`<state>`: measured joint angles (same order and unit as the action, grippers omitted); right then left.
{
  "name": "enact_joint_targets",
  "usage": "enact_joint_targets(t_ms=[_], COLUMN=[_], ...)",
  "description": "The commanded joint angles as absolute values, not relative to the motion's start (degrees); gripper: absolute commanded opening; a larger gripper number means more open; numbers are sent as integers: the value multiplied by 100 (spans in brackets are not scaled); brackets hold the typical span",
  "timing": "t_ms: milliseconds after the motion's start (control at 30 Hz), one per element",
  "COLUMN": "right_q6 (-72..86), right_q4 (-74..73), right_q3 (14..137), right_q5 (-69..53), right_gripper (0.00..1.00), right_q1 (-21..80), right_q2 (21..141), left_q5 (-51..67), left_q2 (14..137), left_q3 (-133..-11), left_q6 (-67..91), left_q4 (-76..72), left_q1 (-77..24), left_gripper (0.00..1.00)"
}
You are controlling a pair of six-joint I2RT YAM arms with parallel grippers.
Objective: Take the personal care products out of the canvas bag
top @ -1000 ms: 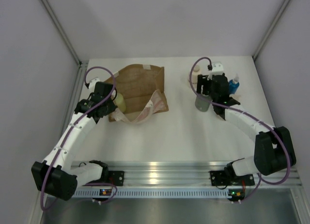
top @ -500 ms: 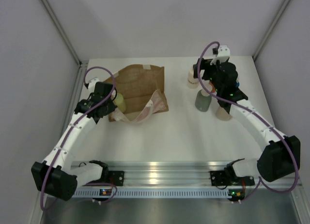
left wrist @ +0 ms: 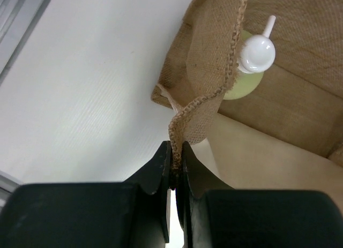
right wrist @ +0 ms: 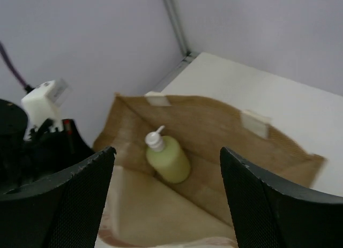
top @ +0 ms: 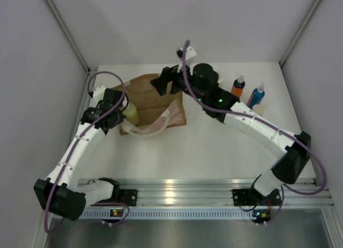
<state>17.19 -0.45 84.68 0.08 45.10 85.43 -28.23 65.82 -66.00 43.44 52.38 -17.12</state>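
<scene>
Inside the canvas bag (top: 147, 92) lies a yellow-green bottle (right wrist: 170, 163); left hand (left wrist: 176, 158) pinches its rim, right hand (right wrist: 167, 150) spread.

The white table (top: 214, 151) carries the canvas bag (top: 155, 90) at left and, upright at right, the orange bottle (top: 238, 88) beside the blue bottle (top: 256, 97).

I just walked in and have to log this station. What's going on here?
The left gripper pinches the rim of the canvas bag and holds its mouth open. The right gripper hovers open above the bag, facing the yellow-green bottle inside it. An orange bottle and a blue bottle already stand out on the table.
</scene>
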Motion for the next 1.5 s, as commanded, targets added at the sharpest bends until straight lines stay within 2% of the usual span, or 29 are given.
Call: enact_joint_targets(t_ms=[0, 100, 267, 567, 800, 1233, 1267, 1300, 1367, 1400, 1467], right_q6=[1916, 2047, 2469, 2724, 2418, 2048, 2030, 1995, 1873, 1811, 1566], right_q4=[-631, -1247, -1731, -1784, -1784, -1731, -1714, -1670, -1591, -1565, -1302], right_q3=[9481, 10579, 11836, 12322, 13121, 13823, 13877, 13887, 13825, 13799, 13510], right_q5=[-27, 385, 1080, 1635, 1687, 1907, 1907, 1872, 1889, 1890, 1828], right_gripper=[77, 72, 72, 68, 69, 69, 67, 54, 42, 31, 19], right_q1=[5132, 5484, 5765, 6082, 6082, 6012, 5994, 5951, 5941, 5941, 5950], right_q2=[9549, 10263, 11504, 12374, 13375, 14325, 14378, 14431, 14423, 14371, 14152], left_q5=[-3137, -3278, -3428, -3208, -2831, -2602, -2575, -2566, -2549, -2558, -2575], left_q2=[6688, 6732, 6610, 6275, 6337, 6179, 6179, 6187, 6187, 6196, 6222], left_q3=[-6899, -7013, -6882, -6539, -6390, -6346, -6354, -6389, -6398, -6390, -6381], left_q6=[4561, 4693, 4807, 5396, 5467, 5168, 5124, 5115, 5089, 5089, 5071], left_q4=[5818, 6063, 6108, 6082, 6082, 6091, 6091, 6091, 6082, 6073, 6073], left_q1=[-1714, -1714, -1705, -1705, -1714, -1714, -1714, -1714, -1714, -1714, -1714], left_gripper=[0, 0, 0, 0, 0, 0, 0, 0, 0, 0, 0])
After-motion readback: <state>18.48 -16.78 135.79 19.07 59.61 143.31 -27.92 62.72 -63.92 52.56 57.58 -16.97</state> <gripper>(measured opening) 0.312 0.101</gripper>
